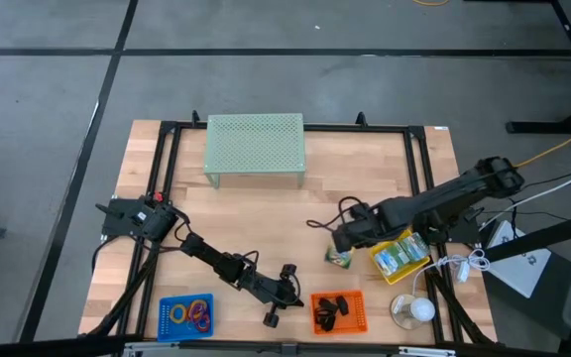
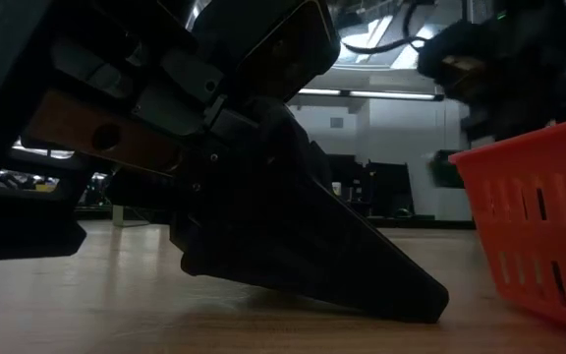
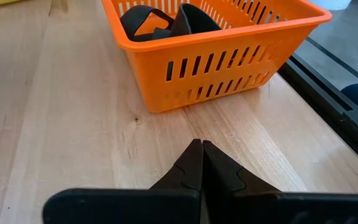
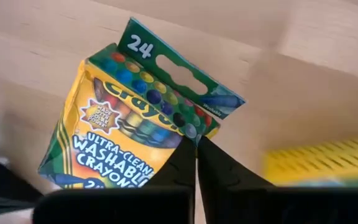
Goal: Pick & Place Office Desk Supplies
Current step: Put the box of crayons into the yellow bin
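Sorting looks well along: rings lie in the blue tray (image 1: 186, 314) at seven o'clock on the desk (image 1: 365, 169), clips in the orange basket (image 3: 229, 56) at six. The right tool (image 4: 196, 144) is clenched on a crayon box (image 4: 123, 130) at four o'clock, beside the yellow tray (image 1: 400, 256) that already holds boxes. The left tool (image 3: 202, 149) rests clenched and empty near the orange basket.

- I think I am working in a robot lab or test room.
- My wood table (image 1: 266, 213) sits in a black metal frame (image 1: 419, 164) on a bare grey floor (image 1: 48, 109) marked with dark lines.
- Cables (image 1: 563, 149) run across the floor beside the table.
- Behind the table I see long ceiling lights (image 2: 367, 94) and white walls (image 2: 401, 128).
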Robot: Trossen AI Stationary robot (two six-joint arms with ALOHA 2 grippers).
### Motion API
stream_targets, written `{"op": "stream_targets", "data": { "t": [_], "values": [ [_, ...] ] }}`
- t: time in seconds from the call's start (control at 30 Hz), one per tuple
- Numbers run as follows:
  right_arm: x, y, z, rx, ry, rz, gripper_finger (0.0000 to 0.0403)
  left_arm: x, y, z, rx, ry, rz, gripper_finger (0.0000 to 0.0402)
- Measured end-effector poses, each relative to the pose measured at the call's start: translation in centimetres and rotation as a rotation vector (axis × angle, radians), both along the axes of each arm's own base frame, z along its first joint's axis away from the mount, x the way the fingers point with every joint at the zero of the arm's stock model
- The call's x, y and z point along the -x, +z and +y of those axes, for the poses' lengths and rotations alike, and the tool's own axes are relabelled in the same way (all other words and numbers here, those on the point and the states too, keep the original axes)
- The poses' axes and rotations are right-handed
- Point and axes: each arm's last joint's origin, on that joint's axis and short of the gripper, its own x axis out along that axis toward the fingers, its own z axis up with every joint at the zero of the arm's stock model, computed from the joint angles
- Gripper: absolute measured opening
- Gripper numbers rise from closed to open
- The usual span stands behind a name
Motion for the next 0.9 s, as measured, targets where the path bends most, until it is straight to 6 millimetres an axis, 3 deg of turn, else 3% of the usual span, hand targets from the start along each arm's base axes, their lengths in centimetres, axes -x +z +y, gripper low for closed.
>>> {"op": "stream_targets", "data": {
  "t": [0.43,0.67,0.9],
  "values": [
    [6.3,4.4,0.0,-0.015,-0.169,0.081,0.0000,0.0,0.0,0.0,0.000,0.000,0.000,0.0003],
    [9.1,4.9,1.4,-0.066,-0.268,0.243,0.0000,0.0,0.0,0.0,0.000,0.000,0.000,0.0003],
    [10.3,4.8,2.8,-0.112,-0.306,0.349,0.0000,0.0,0.0,0.0,0.000,-0.001,0.000,0.0003]
  ]
}}
